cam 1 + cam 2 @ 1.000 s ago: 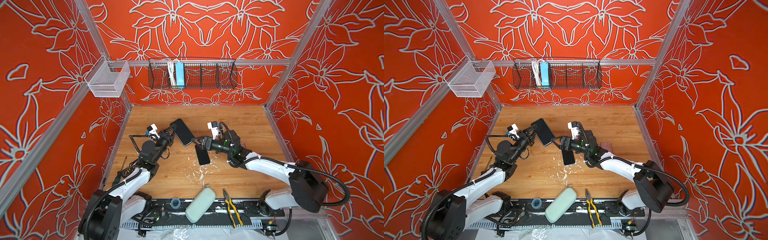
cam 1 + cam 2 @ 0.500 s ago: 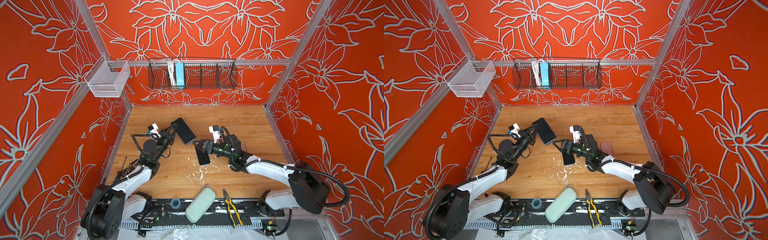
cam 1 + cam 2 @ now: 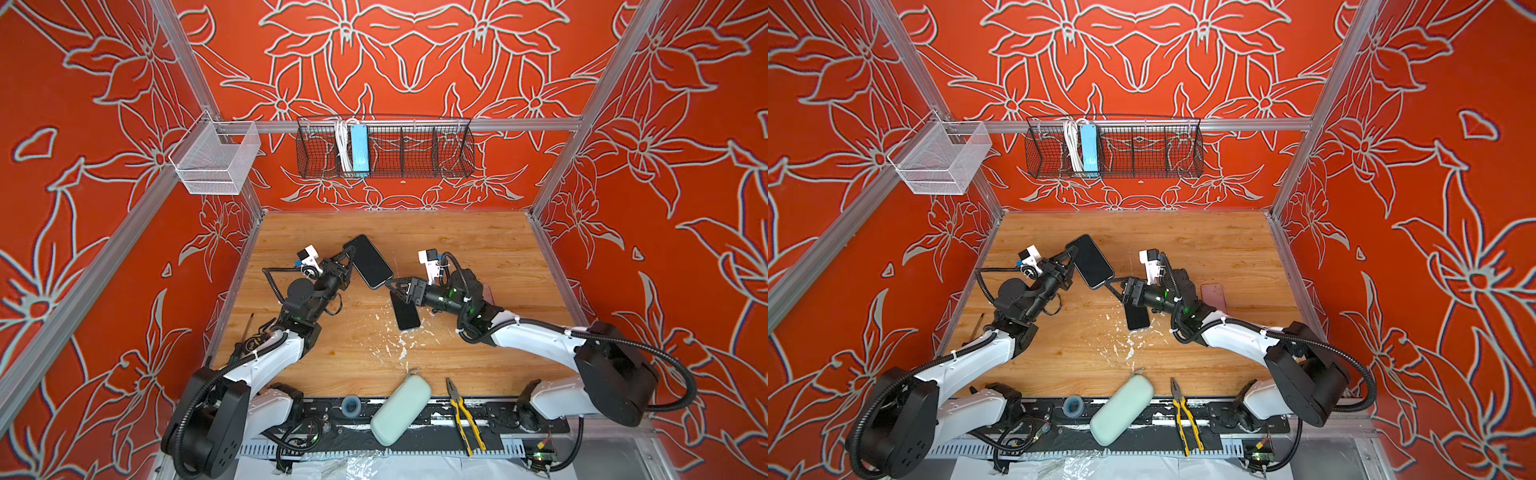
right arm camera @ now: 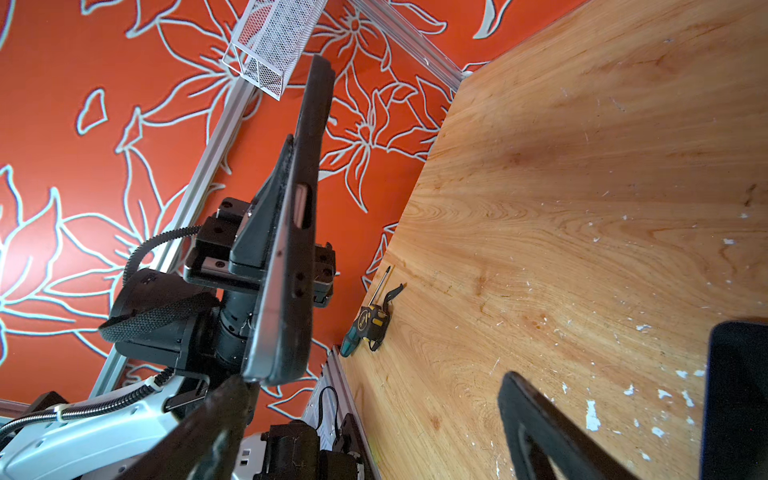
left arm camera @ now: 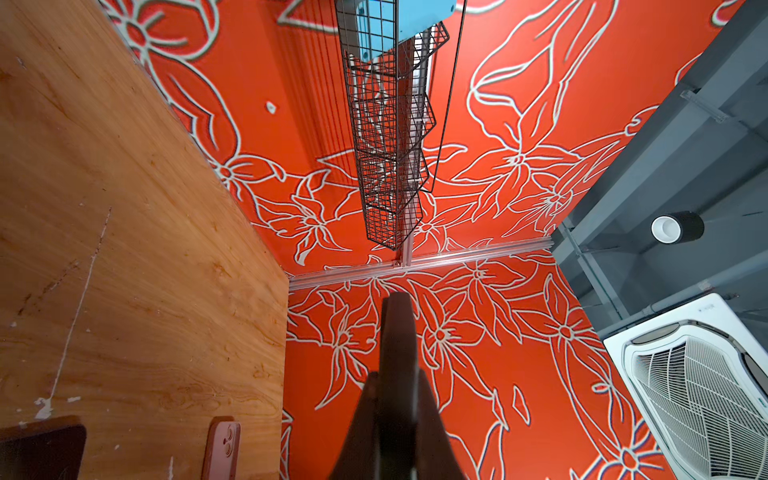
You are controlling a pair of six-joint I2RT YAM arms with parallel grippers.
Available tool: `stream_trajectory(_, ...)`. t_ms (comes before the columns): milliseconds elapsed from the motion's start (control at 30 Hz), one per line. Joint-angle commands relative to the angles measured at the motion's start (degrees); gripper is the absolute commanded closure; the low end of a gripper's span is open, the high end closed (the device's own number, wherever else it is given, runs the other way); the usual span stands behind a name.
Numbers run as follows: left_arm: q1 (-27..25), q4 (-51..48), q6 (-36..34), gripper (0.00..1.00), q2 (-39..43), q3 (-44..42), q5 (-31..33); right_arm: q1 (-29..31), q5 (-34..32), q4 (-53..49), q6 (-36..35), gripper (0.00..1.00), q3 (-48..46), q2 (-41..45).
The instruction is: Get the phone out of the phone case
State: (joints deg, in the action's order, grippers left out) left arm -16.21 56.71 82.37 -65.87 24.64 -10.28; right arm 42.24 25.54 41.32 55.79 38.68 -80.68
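A dark phone in a black phone case is held tilted above the wooden table. My left gripper is shut on its side edge, so the left wrist view shows it only as a thin dark edge. A silver side strip runs beside the black case. My right gripper stands open at the phone's lower corner. One of its fingers sits just under that corner. The other finger is out over the table.
A second flat black phone-like slab lies on the table under the right gripper. A pink case lies behind the right arm. A screwdriver is at the left edge. A pale green pouch and pliers are at the front.
The right wrist has wobbled slightly near the phone's lower corner. The held phone has barely moved. Neither gripper's state has changed.
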Motion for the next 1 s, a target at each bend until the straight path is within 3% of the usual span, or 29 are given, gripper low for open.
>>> stream_trajectory(0, -0.59, 6.20, 1.71, 1.00, 0.29, 2.38, 0.10, 0.39, -0.48, 2.85, 1.60, 0.05, 0.36, -1.35)
stream_trajectory(600, -2.23, 7.52, 3.08, 1.00, 0.97, 3.29, -0.19, 0.39, -1.79, 4.62, 2.28, 0.05, 0.29, -3.00)
stream_trajectory(967, -4.10, 10.24, 2.27, 1.00, -0.99, 3.44, -1.05, -0.57, 0.31, 9.10, 3.93, 0.16, 2.81, -5.33)
